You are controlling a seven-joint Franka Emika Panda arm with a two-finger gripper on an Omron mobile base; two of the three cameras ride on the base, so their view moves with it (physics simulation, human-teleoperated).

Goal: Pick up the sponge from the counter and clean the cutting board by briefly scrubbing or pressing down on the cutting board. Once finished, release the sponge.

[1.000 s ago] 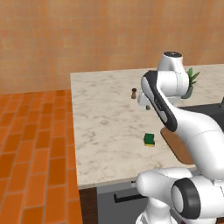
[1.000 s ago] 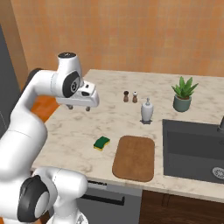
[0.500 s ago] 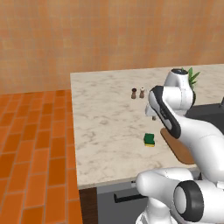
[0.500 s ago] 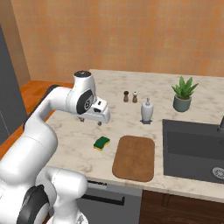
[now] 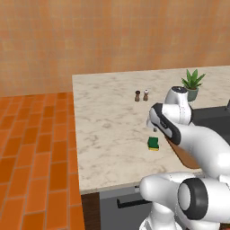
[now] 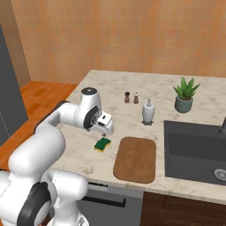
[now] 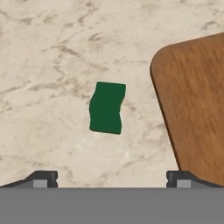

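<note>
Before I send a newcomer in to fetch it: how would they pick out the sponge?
On the marble counter, find the brown cutting board left of the sink. The sponge lies just off the board's left edge, the only small green-topped, yellow-based block there.

One sponge point(image 6: 103, 144), one cutting board point(image 6: 135, 159), two shakers point(image 6: 131, 97) (small), one plant point(image 6: 184, 94), one bottle point(image 6: 148, 111).
</note>
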